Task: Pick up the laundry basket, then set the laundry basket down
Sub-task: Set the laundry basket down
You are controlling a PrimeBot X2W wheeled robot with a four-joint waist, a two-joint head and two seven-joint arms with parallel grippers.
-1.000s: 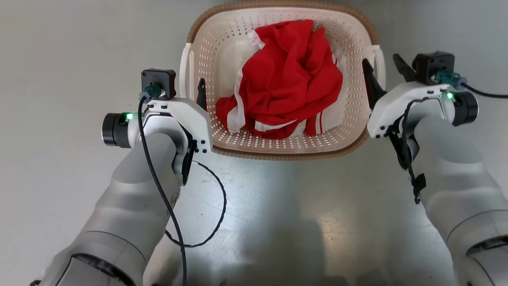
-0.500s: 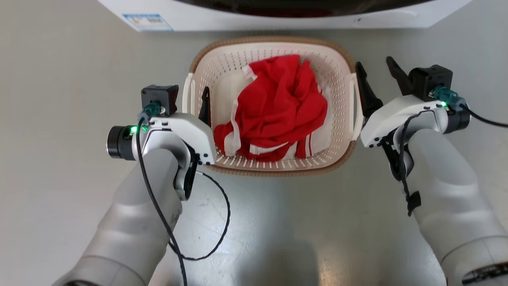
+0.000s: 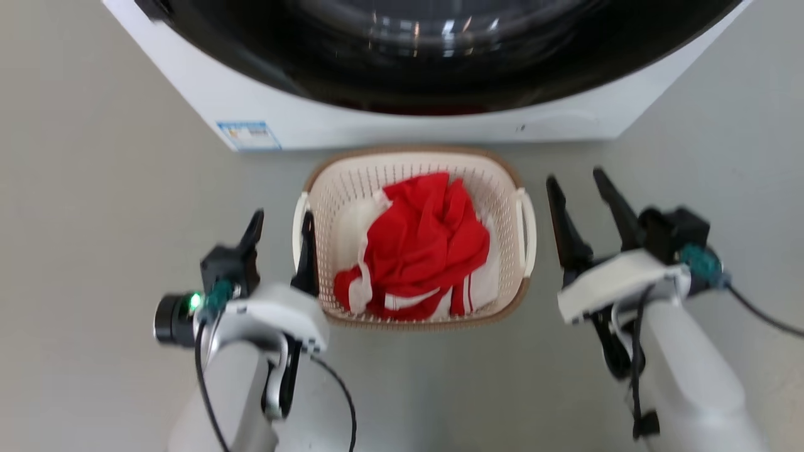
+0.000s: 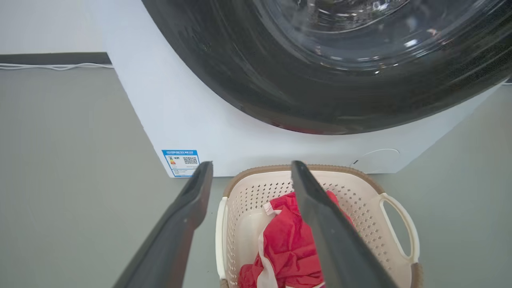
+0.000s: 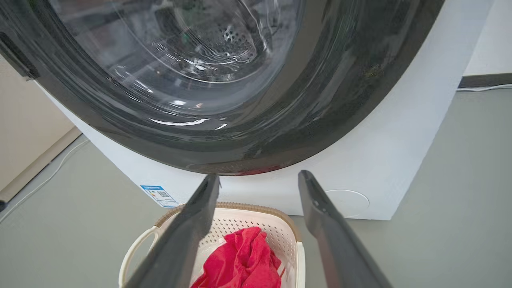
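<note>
moved since a second ago: your left gripper [image 3: 282,220] and right gripper [image 3: 575,177], both off the laundry basket [image 3: 342,194] and drawn back. the head camera has risen too, bringing the washing machine [image 3: 389,129] into its view.

item 1, left gripper: fingers spread wide, holding nothing. its inner finger overlaps the basket's left handle [image 3: 299,233] in the head view; contact cannot be told.

item 2, right gripper: fingers wide, empty, just beside the right handle [image 3: 526,232] and apart from it.

item 3, laundry basket: upright on the floor between your grippers, red garment [image 3: 421,251] bundled inside. judged set down; one arm per handle would have kept it level.

item 4, floor [image 3: 94,282]: plain grey, smooth, faintly glossy.

item 5, washing machine: white front, dark round door [image 3: 440,50], blue label [image 3: 249,134], close behind the basket.
</note>
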